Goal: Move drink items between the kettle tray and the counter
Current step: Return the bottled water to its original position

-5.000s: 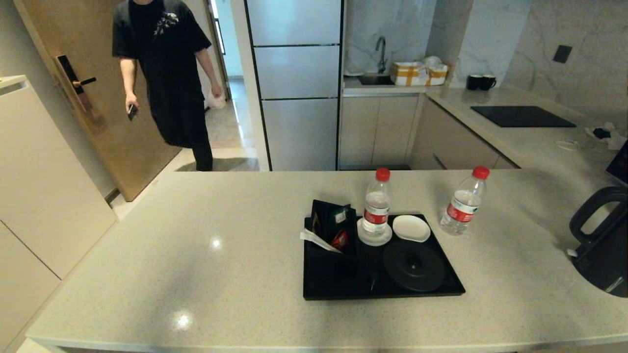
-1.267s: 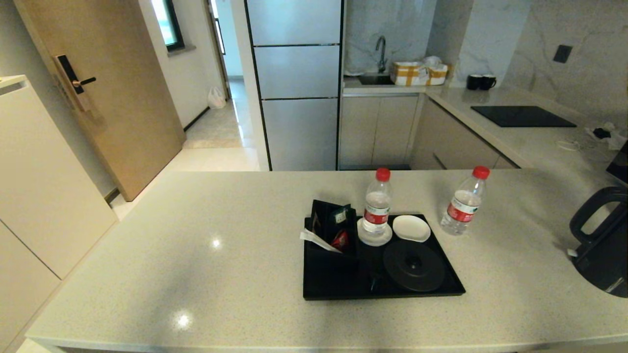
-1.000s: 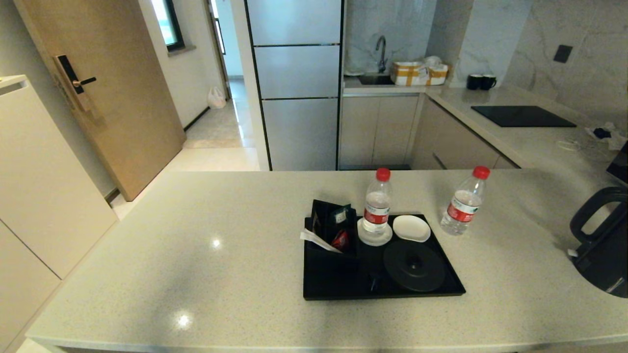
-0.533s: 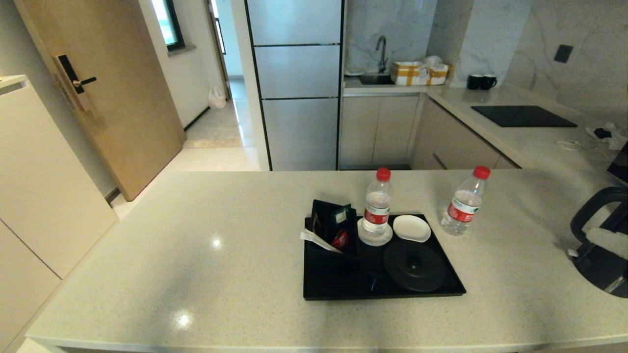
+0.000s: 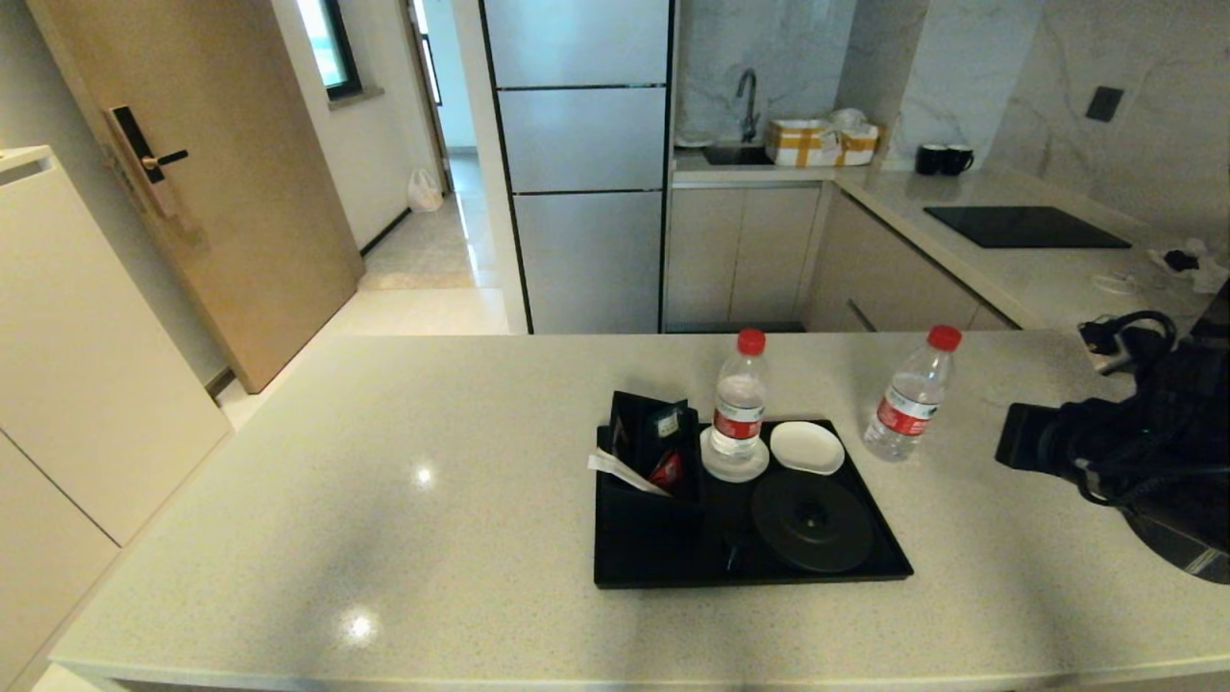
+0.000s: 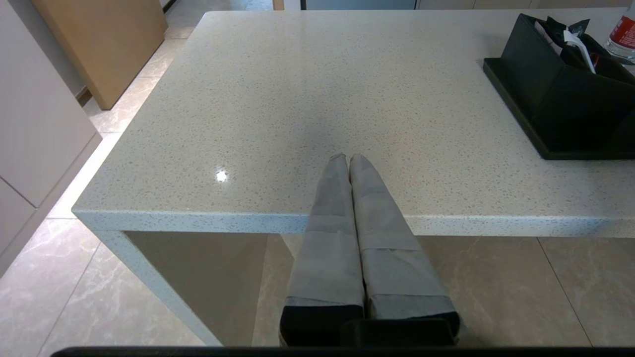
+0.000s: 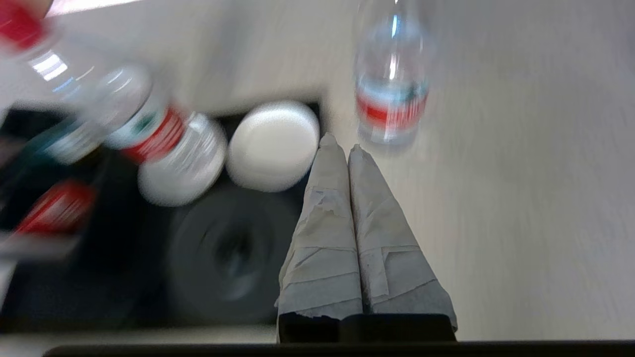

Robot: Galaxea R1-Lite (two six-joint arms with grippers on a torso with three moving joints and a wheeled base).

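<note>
The black kettle tray point(image 5: 653, 543) lies mid-counter point(image 5: 384, 500) with its round base disc point(image 5: 812, 519) bare. One red-capped bottle point(image 5: 738, 413) stands on a white saucer on the tray. A second bottle point(image 5: 903, 399) stands on the counter just right of the tray. The dark kettle point(image 5: 1177, 543) sits at the far right, mostly hidden behind my right arm point(image 5: 1105, 452). My right gripper point(image 7: 342, 141) is shut and empty, its tips just right of the counter bottle point(image 7: 392, 99). My left gripper point(image 6: 346, 157) is shut over the counter's near edge, left of the tray.
A black sachet box point(image 5: 649, 447) fills the tray's left side. An empty white saucer point(image 5: 807, 447) lies at the tray's back right. A black hob point(image 5: 1023, 228) and two mugs point(image 5: 942, 160) sit on the far counter. The counter's left half is bare.
My right arm has swung in from the right edge, in front of the kettle and toward the bottle on the counter. The person seen at the door earlier is gone.
</note>
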